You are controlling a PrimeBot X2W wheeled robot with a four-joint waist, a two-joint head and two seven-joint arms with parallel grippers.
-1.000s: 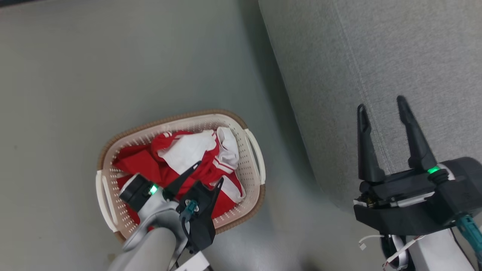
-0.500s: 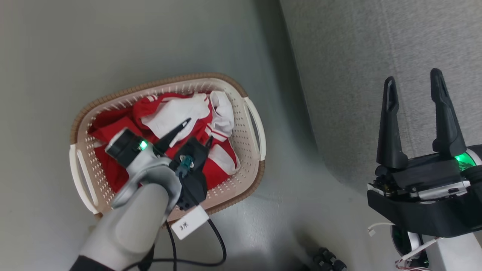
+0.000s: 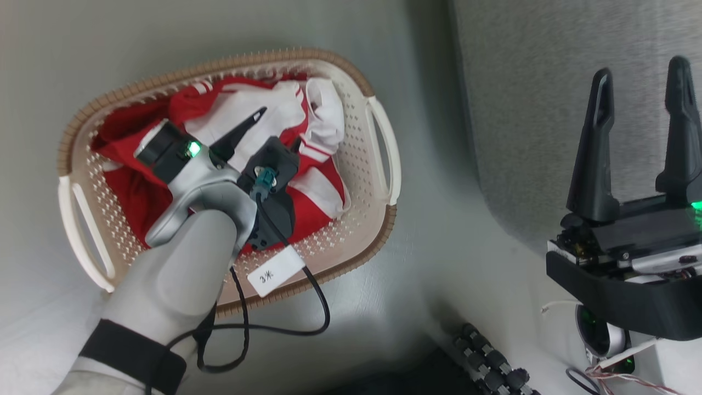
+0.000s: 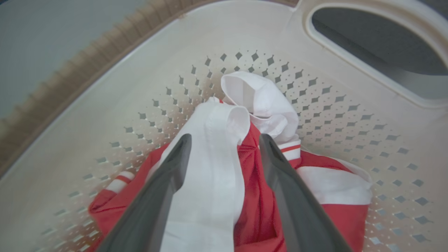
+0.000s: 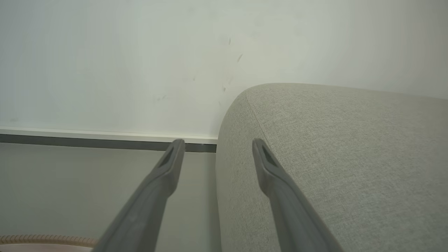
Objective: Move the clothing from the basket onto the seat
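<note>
The basket (image 3: pixel 378 181) stands on the floor at the left of the head view, with the red and white clothing (image 3: pixel 323 189) heaped inside. My left gripper (image 3: pixel 277 129) reaches down into it, open, over a white panel. In the left wrist view my left gripper (image 4: pixel 224 140) straddles a white fold of the clothing (image 4: pixel 213 175), jaws apart, with the basket's perforated wall (image 4: pixel 168 59) behind. My right gripper (image 3: pixel 641 68) hangs open and holds nothing in front of the grey seat (image 3: pixel 537 82). In the right wrist view my right gripper (image 5: pixel 217 143) points at the rounded corner of the seat (image 5: pixel 332 157).
A black cable with a white tag (image 3: pixel 276 270) trails from my left wrist over the basket's near rim. A dark ribbed part (image 3: pixel 488 362) lies on the floor at the bottom. Beyond the seat stand a pale wall (image 5: pixel 122 63) and a dark baseboard (image 5: pixel 70 141).
The head camera has shifted, so the basket now shows higher and larger. My left gripper has pushed further into the basket, over the white fold. Both grippers stay open.
</note>
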